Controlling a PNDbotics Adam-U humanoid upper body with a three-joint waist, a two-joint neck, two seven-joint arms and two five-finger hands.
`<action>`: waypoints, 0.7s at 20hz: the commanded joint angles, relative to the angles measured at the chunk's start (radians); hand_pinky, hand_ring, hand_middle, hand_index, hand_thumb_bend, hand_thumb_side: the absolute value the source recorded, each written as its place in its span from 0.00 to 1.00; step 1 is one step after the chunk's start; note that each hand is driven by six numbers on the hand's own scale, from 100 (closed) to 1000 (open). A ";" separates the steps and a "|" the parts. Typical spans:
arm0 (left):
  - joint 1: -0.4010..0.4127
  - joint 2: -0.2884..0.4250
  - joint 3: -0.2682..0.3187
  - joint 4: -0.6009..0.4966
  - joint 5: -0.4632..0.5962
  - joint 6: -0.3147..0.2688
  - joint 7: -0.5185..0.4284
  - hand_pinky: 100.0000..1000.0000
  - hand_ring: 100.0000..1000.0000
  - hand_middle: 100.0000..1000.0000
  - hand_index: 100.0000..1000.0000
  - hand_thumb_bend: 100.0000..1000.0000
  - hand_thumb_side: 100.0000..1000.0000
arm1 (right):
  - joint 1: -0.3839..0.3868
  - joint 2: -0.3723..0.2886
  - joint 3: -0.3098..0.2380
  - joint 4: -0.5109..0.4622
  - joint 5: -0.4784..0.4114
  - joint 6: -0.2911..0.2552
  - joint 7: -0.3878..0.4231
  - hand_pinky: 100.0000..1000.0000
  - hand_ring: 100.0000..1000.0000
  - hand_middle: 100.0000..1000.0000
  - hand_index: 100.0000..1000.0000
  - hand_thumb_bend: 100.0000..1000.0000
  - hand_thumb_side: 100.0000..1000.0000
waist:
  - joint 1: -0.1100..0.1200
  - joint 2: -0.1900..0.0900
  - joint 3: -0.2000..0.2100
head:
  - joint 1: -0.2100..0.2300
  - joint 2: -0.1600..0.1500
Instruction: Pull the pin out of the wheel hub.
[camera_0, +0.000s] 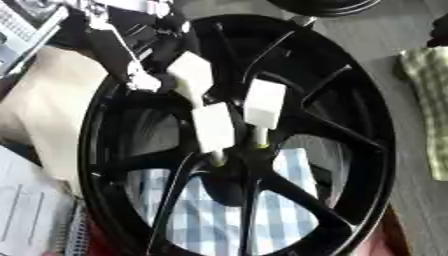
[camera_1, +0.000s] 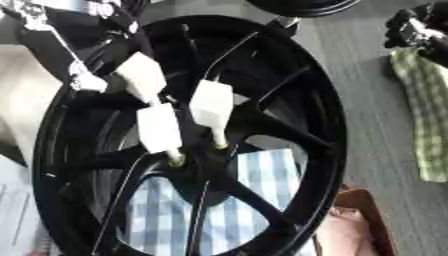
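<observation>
L eye: black wheel hub (camera_0: 236, 145) fills frame, spokes meeting at centre. Left hand (camera_0: 188, 75) reaching in from upper left, dark fingers (camera_0: 213, 127) close to a white block-headed pin. Small yellowish pins (camera_0: 261, 145) just under white blocks; hand touching or not, cannot tell. Pin long axis roughly upright.

R eye: same, pins (camera_1: 220, 145) below the white blocks, toward hub centre. Right hand (camera_1: 418, 31) dark, top-right corner, well apart; finger state cannot tell. Left nearer.
</observation>
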 joint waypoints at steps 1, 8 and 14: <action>-0.028 0.024 0.046 -0.012 0.002 0.008 0.002 0.65 0.43 0.17 0.32 0.00 0.00 | -0.008 -0.023 -0.014 -0.010 -0.001 -0.002 -0.003 0.82 0.62 0.55 0.61 0.00 0.49 | -0.009 -0.024 0.002 | 0.002 -0.008; -0.042 0.055 0.168 0.018 0.017 0.030 0.006 0.65 0.43 0.16 0.32 0.00 0.00 | 0.002 -0.029 -0.021 -0.010 -0.001 -0.004 -0.007 0.82 0.62 0.55 0.61 0.00 0.49 | -0.012 -0.031 0.010 | -0.006 -0.002; -0.024 0.114 0.283 0.086 0.048 0.035 0.076 0.65 0.42 0.15 0.32 0.00 0.00 | 0.017 -0.038 -0.029 -0.011 -0.002 -0.007 -0.014 0.82 0.62 0.55 0.61 0.00 0.49 | -0.013 -0.039 0.025 | -0.019 0.007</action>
